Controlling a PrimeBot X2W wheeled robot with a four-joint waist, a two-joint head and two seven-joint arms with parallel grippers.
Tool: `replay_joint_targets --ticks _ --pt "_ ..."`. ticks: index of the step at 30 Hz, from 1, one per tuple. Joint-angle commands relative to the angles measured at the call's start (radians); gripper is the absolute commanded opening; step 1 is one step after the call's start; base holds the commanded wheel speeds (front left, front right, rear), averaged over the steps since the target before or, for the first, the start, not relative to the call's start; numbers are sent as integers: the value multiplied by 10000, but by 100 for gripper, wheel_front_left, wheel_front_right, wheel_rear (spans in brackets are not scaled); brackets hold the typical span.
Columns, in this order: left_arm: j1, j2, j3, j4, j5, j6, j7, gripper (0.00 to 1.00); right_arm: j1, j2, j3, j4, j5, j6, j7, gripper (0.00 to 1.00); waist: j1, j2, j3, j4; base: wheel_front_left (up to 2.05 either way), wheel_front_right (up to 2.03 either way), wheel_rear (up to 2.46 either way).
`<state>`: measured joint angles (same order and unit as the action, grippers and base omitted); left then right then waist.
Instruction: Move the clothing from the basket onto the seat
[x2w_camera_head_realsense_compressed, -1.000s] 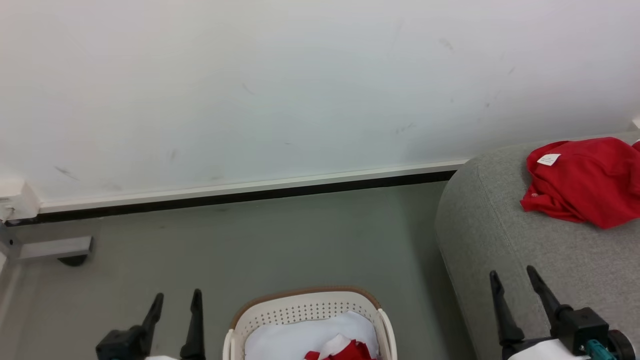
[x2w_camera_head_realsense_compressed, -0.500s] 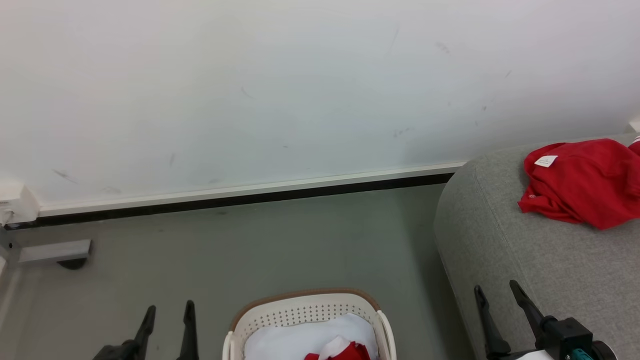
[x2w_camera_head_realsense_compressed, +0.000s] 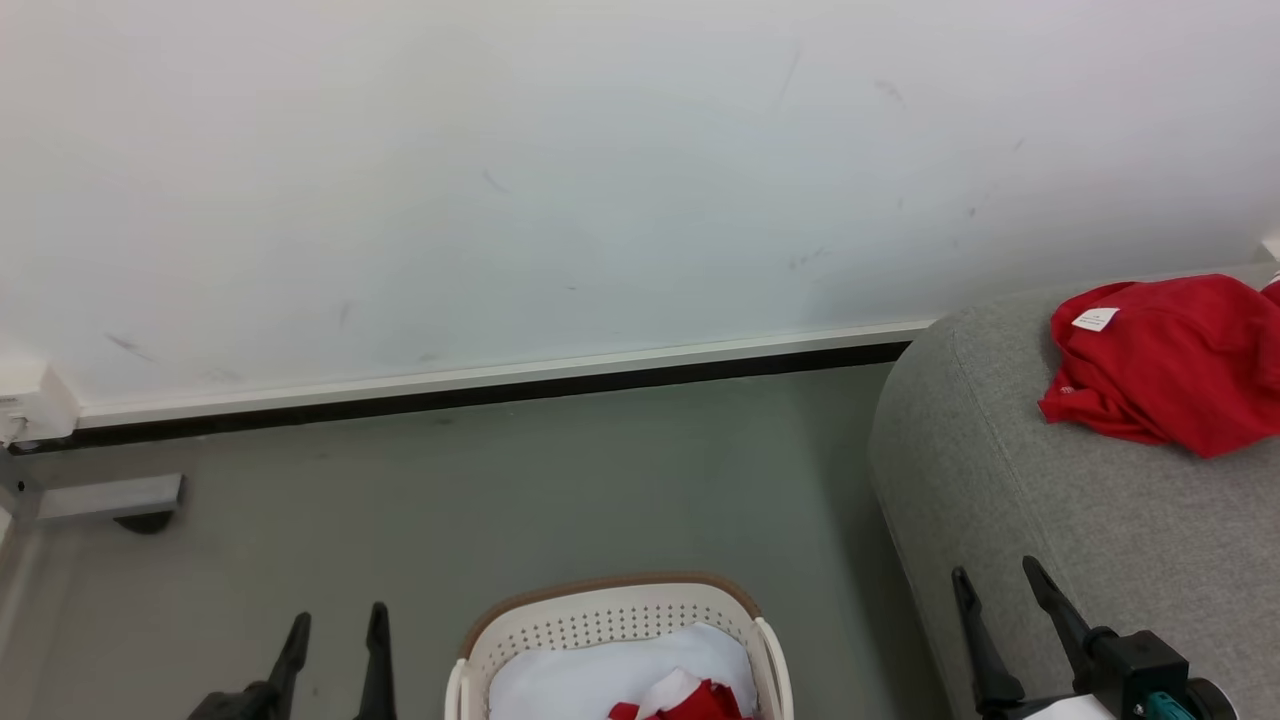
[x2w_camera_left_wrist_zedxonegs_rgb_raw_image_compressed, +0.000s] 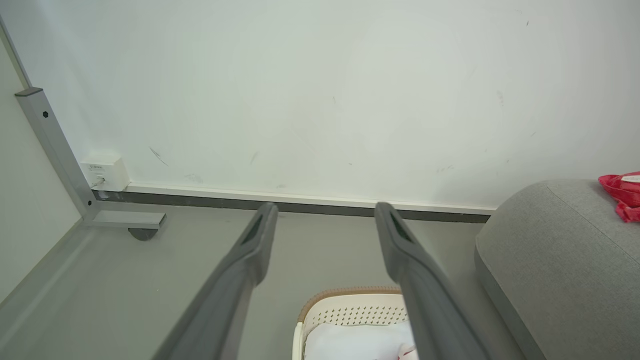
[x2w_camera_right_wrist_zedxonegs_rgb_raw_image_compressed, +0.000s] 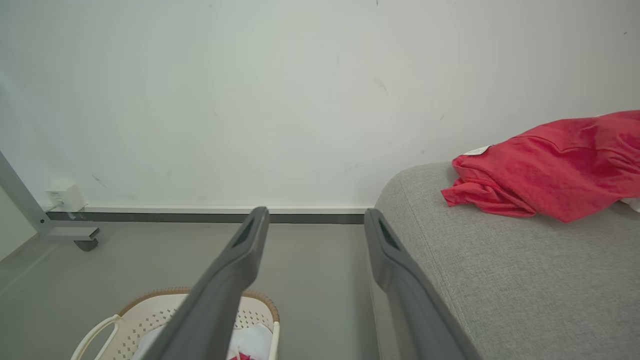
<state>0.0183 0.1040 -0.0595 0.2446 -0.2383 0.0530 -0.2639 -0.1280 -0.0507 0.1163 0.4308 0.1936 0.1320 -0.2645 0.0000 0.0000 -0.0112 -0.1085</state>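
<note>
Your left gripper (x2w_camera_head_realsense_compressed: 340, 640) and right gripper (x2w_camera_head_realsense_compressed: 998, 600) flank the basket (x2w_camera_head_realsense_compressed: 610, 598), both spread wide, empty. Clothing (x2w_camera_head_realsense_compressed: 700, 706) sits bunched at the basket's near end on a white pad (x2w_camera_head_realsense_compressed: 580, 680), so drop in steep and pinch red only. One red piece (x2w_camera_head_realsense_compressed: 1170, 360) lies on the seat (x2w_camera_head_realsense_compressed: 1000, 460) to the basket's right.

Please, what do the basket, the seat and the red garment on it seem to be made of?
Basket: probably moulded plastic, cream, smooth, rows of holes.
Seat: grey woven fabric, matte, weave visible.
Red garment: soft thin knit, perhaps jersey; it lies in folds.
</note>
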Motion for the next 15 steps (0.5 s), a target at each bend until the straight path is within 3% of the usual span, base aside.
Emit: replay_joint_targets --ticks 1,15 --pt "-50 -15 67 11 154 -36 -8 100 -140 0 -47 38 39 -25 4 100 0 0 2 2 0 0 0" --pt "-107 -167 301 131 423 -301 -8 100 -163 0 35 64 159 -25 4 100 0 0 69 -22 0 0 0"
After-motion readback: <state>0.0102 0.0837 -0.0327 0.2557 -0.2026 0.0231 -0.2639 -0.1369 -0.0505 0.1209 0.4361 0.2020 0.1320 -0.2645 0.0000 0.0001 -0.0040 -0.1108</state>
